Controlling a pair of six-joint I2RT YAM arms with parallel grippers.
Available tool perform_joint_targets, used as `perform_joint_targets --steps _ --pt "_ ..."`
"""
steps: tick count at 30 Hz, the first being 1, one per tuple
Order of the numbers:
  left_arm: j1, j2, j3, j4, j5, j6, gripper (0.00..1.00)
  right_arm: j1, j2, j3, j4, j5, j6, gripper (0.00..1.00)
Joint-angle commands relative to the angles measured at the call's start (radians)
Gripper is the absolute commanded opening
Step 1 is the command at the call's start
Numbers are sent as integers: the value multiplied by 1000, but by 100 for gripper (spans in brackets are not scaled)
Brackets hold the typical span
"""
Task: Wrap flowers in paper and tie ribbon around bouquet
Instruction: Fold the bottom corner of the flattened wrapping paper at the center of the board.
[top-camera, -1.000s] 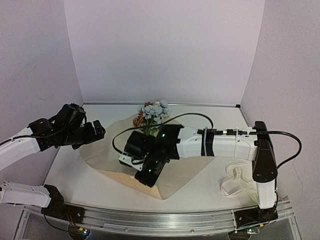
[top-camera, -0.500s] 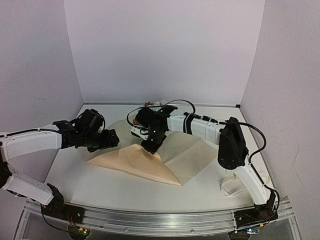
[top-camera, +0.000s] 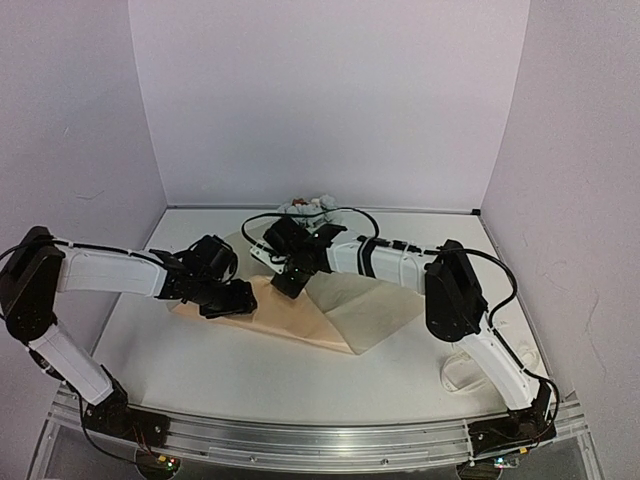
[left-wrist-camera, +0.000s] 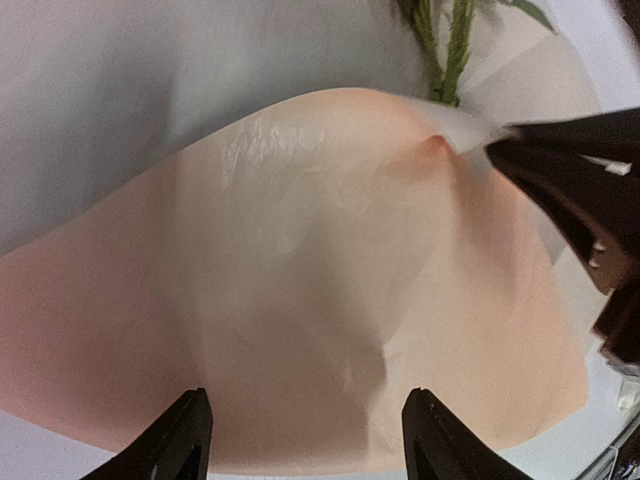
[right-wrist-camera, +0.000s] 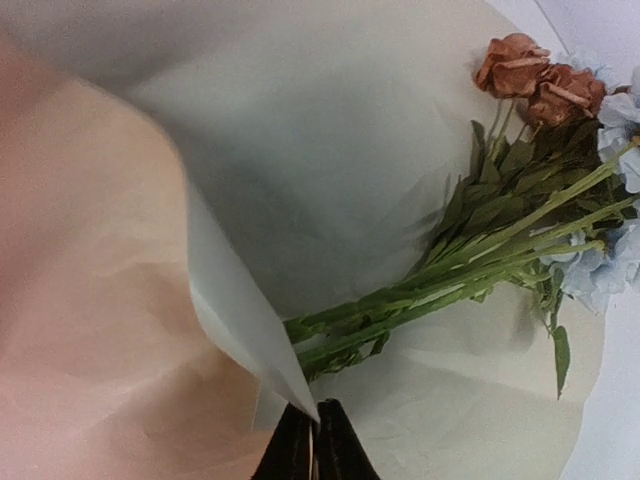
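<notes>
The paper (top-camera: 300, 320) lies mid-table with a tan flap folded over its paler side (right-wrist-camera: 420, 400). My right gripper (top-camera: 288, 283) is shut on a lifted corner of that flap (right-wrist-camera: 270, 350), its jaws (right-wrist-camera: 312, 445) pinched together on the edge. The flowers (right-wrist-camera: 460, 270) lie on the pale sheet, green stems pointing at the jaws, pink blooms (right-wrist-camera: 535, 80) and blue blooms (right-wrist-camera: 615, 250) at the far end. From above only the bloom tips (top-camera: 308, 205) show behind the right arm. My left gripper (left-wrist-camera: 310, 440) hangs open just over the tan flap (left-wrist-camera: 300, 300), fingers (left-wrist-camera: 180, 445) wide apart.
The ribbon (top-camera: 462, 372) lies in loose loops at the near right, beside the right arm's base. Purple walls close in the white table (top-camera: 140, 350) on three sides. The right arm's cable arcs over the paper's far edge.
The right gripper has swung back and left, dragging the paper corner over into a fold. The left arm has reached right and down onto the flap, its jaws narrowing.
</notes>
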Motion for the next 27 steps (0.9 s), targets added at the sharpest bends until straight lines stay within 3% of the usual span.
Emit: perform_joint_targets --steps 1,3,5,8,12,19,27 --pt "1 87 12 50 -10 -26 62 -4 1 38 105 84 -26 27" --pt "5 129 33 46 -28 -39 60 -4 -61 -6 99 97 5 49" --pt "9 159 46 52 -39 -48 60 -10 -140 -75 48 75 70 65" --pt "12 188 62 60 -52 -59 59 -23 -300 -235 -41 -7 222 83" --pt "16 210 82 55 -49 -71 59 -54 -524 -488 -65 -179 428 95" --pt "16 191 76 8 -65 -118 57 -83 -701 -778 -103 -417 678 98" --pt "16 189 64 20 -34 -124 56 -83 -677 -939 78 -523 845 81"
